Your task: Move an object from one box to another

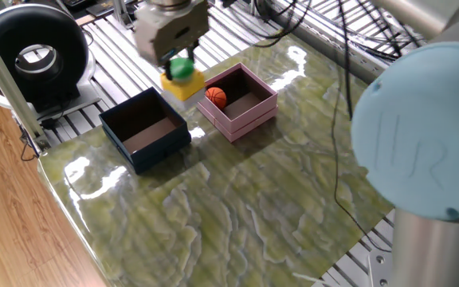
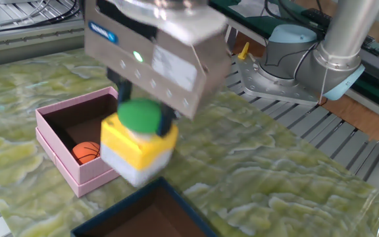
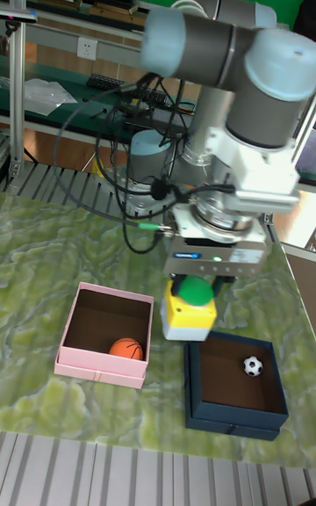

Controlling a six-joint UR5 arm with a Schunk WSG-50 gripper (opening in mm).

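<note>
Pincer (image 3: 197,288) pinches a yellow-and-white block with a green dome (image 3: 191,308), held in the air between the navy box (image 3: 234,382) and the pink box (image 3: 104,334). A small basketball (image 3: 128,349) lies in the pink box, a tiny soccer ball (image 3: 253,366) in the navy one, both on the green marbled counter (image 3: 53,234).

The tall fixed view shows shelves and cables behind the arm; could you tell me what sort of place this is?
Probably a robotics lab: metal shelving with equipment, loose cables, and the arm's own base behind the table.
</note>
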